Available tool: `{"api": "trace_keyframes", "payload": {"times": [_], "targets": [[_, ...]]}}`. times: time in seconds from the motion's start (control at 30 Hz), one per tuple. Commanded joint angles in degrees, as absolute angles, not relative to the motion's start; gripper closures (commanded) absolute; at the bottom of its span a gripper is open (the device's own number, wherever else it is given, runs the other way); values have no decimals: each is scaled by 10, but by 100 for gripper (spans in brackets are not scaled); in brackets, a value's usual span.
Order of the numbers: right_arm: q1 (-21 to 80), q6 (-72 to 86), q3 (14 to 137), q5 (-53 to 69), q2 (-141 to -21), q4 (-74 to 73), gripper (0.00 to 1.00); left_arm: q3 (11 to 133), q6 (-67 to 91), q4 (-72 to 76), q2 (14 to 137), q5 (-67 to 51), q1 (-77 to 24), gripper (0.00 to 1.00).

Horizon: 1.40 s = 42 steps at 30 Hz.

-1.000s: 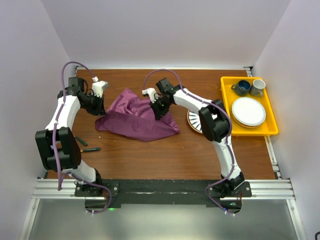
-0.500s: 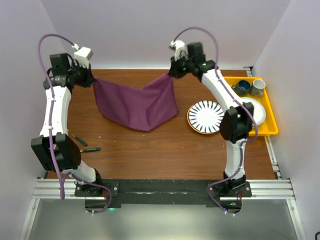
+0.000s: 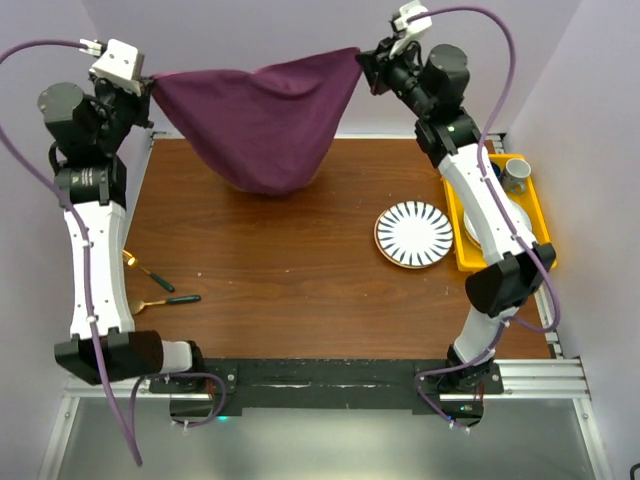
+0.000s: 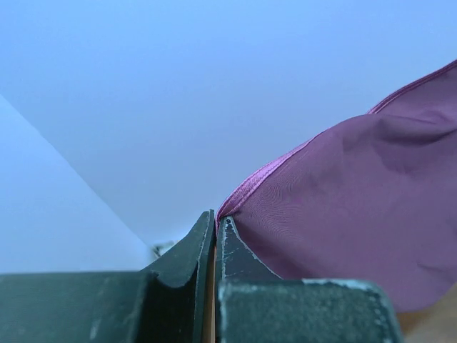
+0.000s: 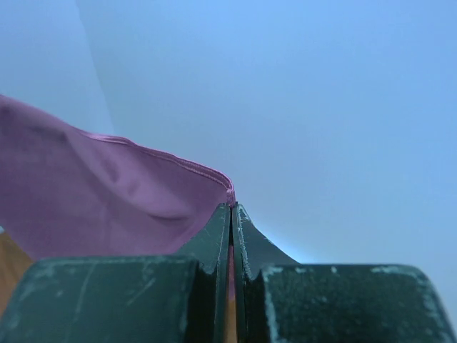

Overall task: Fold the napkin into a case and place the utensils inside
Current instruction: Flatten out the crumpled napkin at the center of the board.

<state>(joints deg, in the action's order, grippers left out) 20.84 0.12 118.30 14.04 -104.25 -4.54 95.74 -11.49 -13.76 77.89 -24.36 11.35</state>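
The plum-purple napkin (image 3: 262, 118) hangs in the air above the far side of the table, stretched between both raised arms and sagging in the middle. My left gripper (image 3: 148, 84) is shut on its left corner; the cloth (image 4: 357, 200) shows pinched at the tips in the left wrist view. My right gripper (image 3: 364, 60) is shut on its right corner, with the hem (image 5: 178, 166) at the tips in the right wrist view. Two gold utensils with dark handles (image 3: 160, 290) lie at the table's left edge. No folded case is in view.
A black-and-white striped plate (image 3: 413, 234) sits right of centre. A yellow tray (image 3: 456, 235) at the right edge holds a grey cup (image 3: 516, 173) and is partly hidden by the right arm. Bare wooden table (image 3: 300, 280) lies below the napkin.
Both arms have risen high, lifting the napkin off the table by two corners and pulling it wide apart. The plate, half covered before, now shows fully.
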Motion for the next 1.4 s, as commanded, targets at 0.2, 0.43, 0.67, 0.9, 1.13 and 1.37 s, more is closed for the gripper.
{"api": "trace_keyframes", "payload": {"times": [0.2,0.43,0.67,0.9,1.13,1.37], "targets": [[207,12,1043,114,-854,69,100,876,-124,-61,605,-154,119,100],[211,34,996,113,-748,26,100,889,-130,-117,534,-136,118,100],[211,72,1032,91,-788,-75,100,921,-120,-225,582,-147,119,100],[210,92,1025,80,-902,-77,100,875,-113,-225,696,-129,119,100],[210,107,999,87,-1044,-4,100,807,-112,-78,836,-166,118,100],[209,108,1060,91,-1206,31,100,794,-126,38,979,-204,120,100]]}}
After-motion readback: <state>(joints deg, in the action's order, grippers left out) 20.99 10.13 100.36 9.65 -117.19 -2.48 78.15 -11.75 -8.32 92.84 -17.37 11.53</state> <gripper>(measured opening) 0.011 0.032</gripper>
